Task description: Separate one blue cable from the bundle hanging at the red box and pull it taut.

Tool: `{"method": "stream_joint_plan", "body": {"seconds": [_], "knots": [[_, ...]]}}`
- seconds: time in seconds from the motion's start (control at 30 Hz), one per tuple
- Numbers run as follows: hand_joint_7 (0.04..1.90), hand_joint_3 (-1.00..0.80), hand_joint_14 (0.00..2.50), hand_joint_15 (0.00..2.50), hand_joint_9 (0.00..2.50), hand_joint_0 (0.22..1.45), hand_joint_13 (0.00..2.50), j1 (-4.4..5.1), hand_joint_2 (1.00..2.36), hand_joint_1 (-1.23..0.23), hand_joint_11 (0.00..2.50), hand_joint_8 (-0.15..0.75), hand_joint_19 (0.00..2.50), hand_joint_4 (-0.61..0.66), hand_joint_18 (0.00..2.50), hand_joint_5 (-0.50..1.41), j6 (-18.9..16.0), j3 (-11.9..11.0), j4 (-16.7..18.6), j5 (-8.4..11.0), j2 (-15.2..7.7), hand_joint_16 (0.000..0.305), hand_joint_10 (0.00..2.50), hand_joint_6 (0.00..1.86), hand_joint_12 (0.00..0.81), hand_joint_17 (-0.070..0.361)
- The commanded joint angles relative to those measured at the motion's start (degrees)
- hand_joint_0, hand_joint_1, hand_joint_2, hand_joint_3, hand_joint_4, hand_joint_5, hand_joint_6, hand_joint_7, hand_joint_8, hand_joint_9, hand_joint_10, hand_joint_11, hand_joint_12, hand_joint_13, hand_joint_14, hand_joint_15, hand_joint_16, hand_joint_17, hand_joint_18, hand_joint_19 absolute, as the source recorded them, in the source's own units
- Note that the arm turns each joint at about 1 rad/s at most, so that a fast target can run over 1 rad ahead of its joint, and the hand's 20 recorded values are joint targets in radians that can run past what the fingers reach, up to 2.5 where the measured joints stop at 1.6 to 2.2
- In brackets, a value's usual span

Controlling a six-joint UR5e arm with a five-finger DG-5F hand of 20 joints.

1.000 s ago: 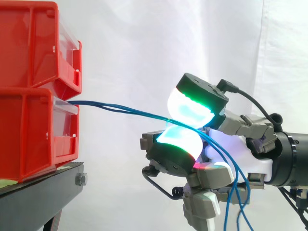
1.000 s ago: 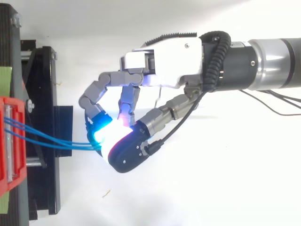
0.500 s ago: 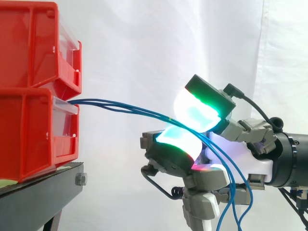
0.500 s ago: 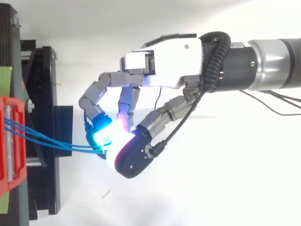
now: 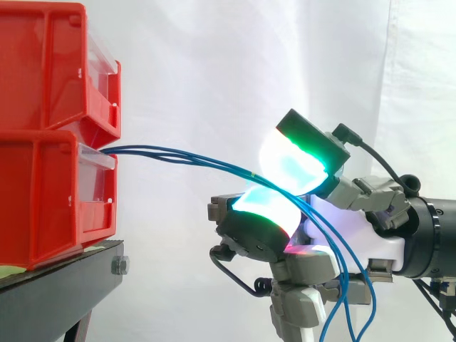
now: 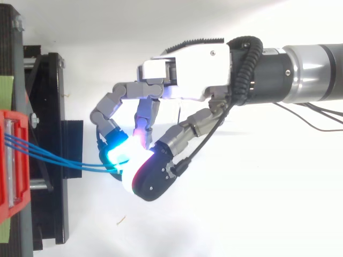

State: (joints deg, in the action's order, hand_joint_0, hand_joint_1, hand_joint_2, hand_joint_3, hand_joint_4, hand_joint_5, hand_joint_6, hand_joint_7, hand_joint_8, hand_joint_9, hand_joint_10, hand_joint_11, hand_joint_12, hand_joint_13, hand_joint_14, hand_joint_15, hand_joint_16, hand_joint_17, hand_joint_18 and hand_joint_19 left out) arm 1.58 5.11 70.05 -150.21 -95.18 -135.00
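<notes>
Several thin blue cables [image 5: 178,158] leave the front of the lower red bin [image 5: 43,199] and run right, sagging a little, to the hand [image 5: 381,246]. There they pass between the glowing green-cyan pads [image 5: 267,210] of the thumb and a finger, which are curled together and pinch them. Behind the pads the cables drop in loose loops past the palm. From above, the cables [image 6: 64,162] cross from the red bin [image 6: 13,160] to the hand [image 6: 187,75], converging at its fingertips [image 6: 115,150].
A second red bin [image 5: 50,64] sits on top of the lower one. Both rest on a black stand [image 5: 64,285] at the left, seen from above as a black frame [image 6: 48,107]. A white curtain hangs behind.
The thumb has tilted up and to the right, and its black-backed tip has slid down in the top view. The cable loops behind the palm hang lower. The arm has stayed put.
</notes>
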Motion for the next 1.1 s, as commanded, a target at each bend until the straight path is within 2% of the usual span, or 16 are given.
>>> {"method": "stream_joint_plan", "body": {"seconds": [0.0, 0.23, 0.53, 0.63, 0.67, 0.83, 0.93, 1.07], "knots": [[1.32, -0.5, 0.02, 0.68, 1.26, 0.57, 1.19, 0.0, 1.0, -0.59, 0.97, 0.337, 0.66, 0.09, 1.03, -0.17, -0.01, 0.0, -0.08, 0.0, 0.0, 0.047, 0.02, 0.86, 0.388, 0.106], [1.26, -0.5, 0.02, 0.66, 1.26, 0.51, 1.2, 0.0, 1.0, -0.56, 0.96, 0.353, 0.64, 0.12, 1.05, -0.17, 0.07, 0.09, -0.26, 0.0, 0.0, 0.051, 0.02, 0.85, 0.406, 0.115], [1.22, -0.5, 0.02, 0.66, 1.25, 0.47, 1.21, 0.0, 1.0, -0.76, 0.97, 0.371, 0.61, 0.14, 1.07, -0.18, 0.07, 0.18, -0.26, 0.0, 0.0, 0.054, 0.02, 0.84, 0.416, 0.122], [1.24, -0.5, 0.02, 0.68, 1.24, 0.51, 1.19, 0.0, 1.0, -0.81, 0.98, 0.348, 0.63, 0.12, 1.04, -0.18, -0.01, 0.18, -0.26, 0.0, 0.0, 0.051, 0.02, 0.84, 0.396, 0.115], [1.26, -0.5, 0.02, 0.68, 1.23, 0.57, 1.18, 0.0, 1.0, -0.84, 0.99, 0.335, 0.64, 0.1, 1.01, -0.18, -0.01, 0.18, -0.26, 0.0, 0.0, 0.048, 0.02, 0.84, 0.38, 0.109], [1.33, -0.36, 0.02, 0.68, 1.21, 0.67, 1.18, 0.0, 1.01, -0.89, 0.99, 0.327, 0.62, 0.05, 1.0, -0.19, -0.01, 0.18, -0.26, 0.0, 0.0, 0.046, 0.02, 0.84, 0.375, 0.104], [1.33, -0.34, 0.02, 0.67, 1.2, 0.73, 1.17, 0.0, 1.01, -0.93, 0.99, 0.327, 0.58, 0.07, 1.01, -0.2, 0.07, 0.27, -0.26, 0.0, 0.0, 0.046, 0.02, 0.87, 0.366, 0.103], [1.28, -0.49, 0.02, 0.66, 1.17, 0.81, 1.16, 0.0, 1.0, -0.95, 0.99, 0.317, 0.52, 0.07, 0.99, -0.19, -0.01, 0.7, 0.01, 0.0, 0.0, 0.045, 0.02, 0.9, 0.355, 0.101]]}}
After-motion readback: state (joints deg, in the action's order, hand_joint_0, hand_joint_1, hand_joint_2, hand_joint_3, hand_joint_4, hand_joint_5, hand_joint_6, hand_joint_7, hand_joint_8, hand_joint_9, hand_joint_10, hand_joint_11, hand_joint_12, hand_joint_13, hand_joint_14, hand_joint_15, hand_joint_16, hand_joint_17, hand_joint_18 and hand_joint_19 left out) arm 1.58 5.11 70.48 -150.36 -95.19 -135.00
